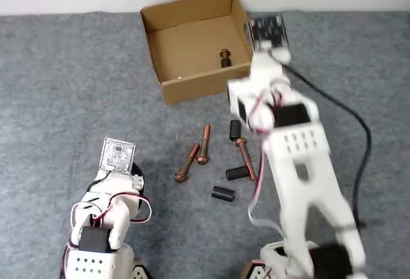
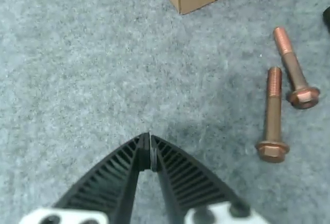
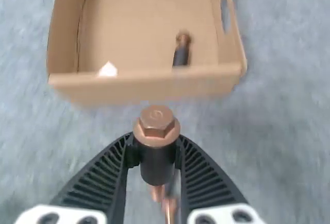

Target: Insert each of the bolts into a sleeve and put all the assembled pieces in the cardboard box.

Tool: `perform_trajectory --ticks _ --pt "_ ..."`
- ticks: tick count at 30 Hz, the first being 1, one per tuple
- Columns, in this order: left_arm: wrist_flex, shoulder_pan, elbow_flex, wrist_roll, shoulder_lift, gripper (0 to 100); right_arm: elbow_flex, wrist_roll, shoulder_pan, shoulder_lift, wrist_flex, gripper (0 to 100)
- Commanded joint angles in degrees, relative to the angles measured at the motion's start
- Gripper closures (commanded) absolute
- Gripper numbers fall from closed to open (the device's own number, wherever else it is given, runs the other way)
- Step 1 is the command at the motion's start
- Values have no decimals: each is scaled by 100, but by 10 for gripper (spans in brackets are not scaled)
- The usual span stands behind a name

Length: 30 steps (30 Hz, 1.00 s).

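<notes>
Step now: carrying a joined piece to the cardboard box point(image 1: 205, 83). I think this is the second of five.
Right hand point(image 3: 154, 147): part open, its two fingers squeezing a black sleeve with a copper bolt pushed through it. This joined piece point(image 3: 157, 126) stands upright, with the bolt's six-sided head on top.
Where it is: in front of the box's near wall and close to it, but not over the box yet.
Cardboard box: open at the top. One finished piece point(image 1: 225, 58) already lies inside, near the right wall.
Left hand point(image 2: 149, 149): closed, tips touching, holding nothing. It sits low over the grey worktop point(image 1: 64, 99), well apart from the box.
Waiting on the worktop: three loose bolts point(image 1: 204, 144) and three loose black sleeves point(image 1: 223, 194), all between the two arms.
Next move, my guess: the right hand needs to go up and forward so the piece clears the near wall. Then it can open over the bare box floor.
Care needed: stay high enough not to bump or push the box.
</notes>
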Motion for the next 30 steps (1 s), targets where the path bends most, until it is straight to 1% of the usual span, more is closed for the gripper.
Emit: perform_trajectory --ticks 1,6,10,17,22,26,28,30 --pt "-9 -9 -31 -26 44 995 -1582 -44 57 1165 -409 991" --pt "-44 -26 -31 -26 44 995 -3429 -44 48 2879 -699 991" --pt "-79 -26 -31 -26 53 995 -4862 -26 13 4092 -708 991" --pt "-88 -26 -31 -26 53 995 -6936 0 -40 5745 -655 991" --pt "-88 -26 -31 -26 53 995 -7675 0 -154 6677 -57 991" --pt "-88 -26 -31 -26 53 995 -8026 0 -286 7204 673 986" --pt "-88 -18 -31 -26 53 995 -8193 0 -295 7398 936 960" --pt "-88 -18 -31 -26 53 995 -8387 0 -295 7521 1112 901"
